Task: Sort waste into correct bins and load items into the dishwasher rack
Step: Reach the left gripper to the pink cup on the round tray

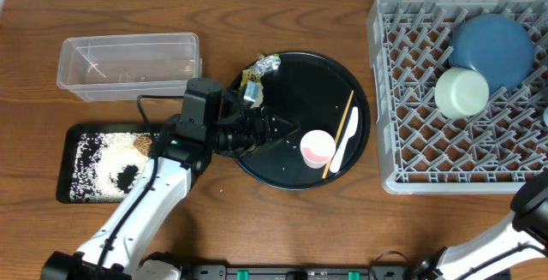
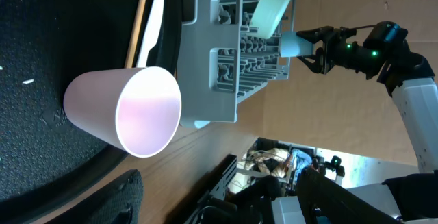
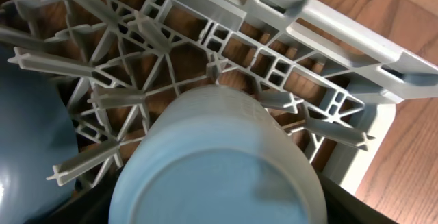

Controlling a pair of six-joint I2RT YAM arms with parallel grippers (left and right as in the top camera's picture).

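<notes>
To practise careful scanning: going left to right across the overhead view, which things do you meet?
Clear tub, crumpled foil, pink cup, white knife, dishwasher rack.

Dishwasher rack [image 1: 381,100]: cut off by the overhead's right edge. Light blue cup [image 3: 212,176]: blurred, cut off by the right wrist view's lower edge, hiding the fingers of the right gripper [image 2: 301,44] there.

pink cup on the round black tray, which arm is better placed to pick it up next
Left. The left gripper hangs over the round black tray, jaws open, with the pink cup just ahead. The right gripper is across at the dishwasher rack, closed on the light blue cup.
</notes>
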